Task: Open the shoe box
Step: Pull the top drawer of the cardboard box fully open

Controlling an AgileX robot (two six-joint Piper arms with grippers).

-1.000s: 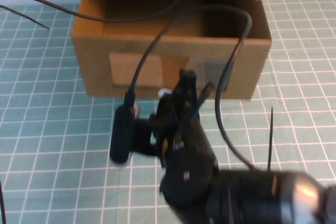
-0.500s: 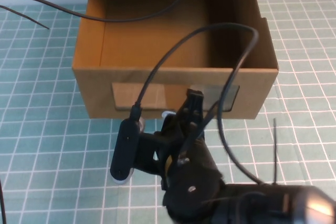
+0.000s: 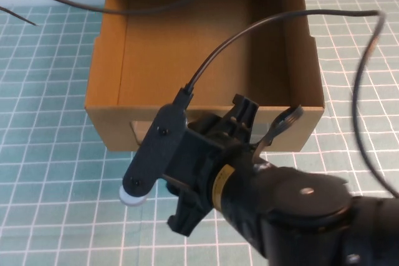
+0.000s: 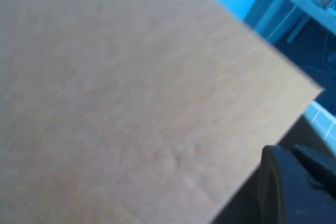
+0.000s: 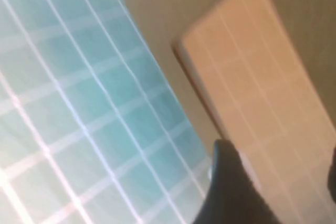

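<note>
The brown cardboard shoe box (image 3: pixel 106 60) stands open on the green grid mat, its bare inside showing from above. A clear window (image 3: pixel 134 134) sits on its front wall. My right gripper (image 3: pixel 269 110) hovers open just at that front wall's top edge, holding nothing. In the right wrist view the same gripper (image 5: pixel 281 182) faces the box's window (image 5: pixel 262 77), one dark finger (image 5: pixel 231 187) showing. My left gripper (image 4: pixel 294 182) is pressed close against a flat cardboard face (image 4: pixel 131 87); it is outside the high view.
The green grid mat (image 3: pixel 43 154) spreads around the box. Black cables (image 3: pixel 249 35) arc over the box and to the right. My right arm's dark body (image 3: pixel 280 210) and its camera housing (image 3: pixel 153 157) fill the near middle.
The box's front wall came nearer the robot and more of the inside shows. My right gripper opened, and its arm now looms larger in front of the box.
</note>
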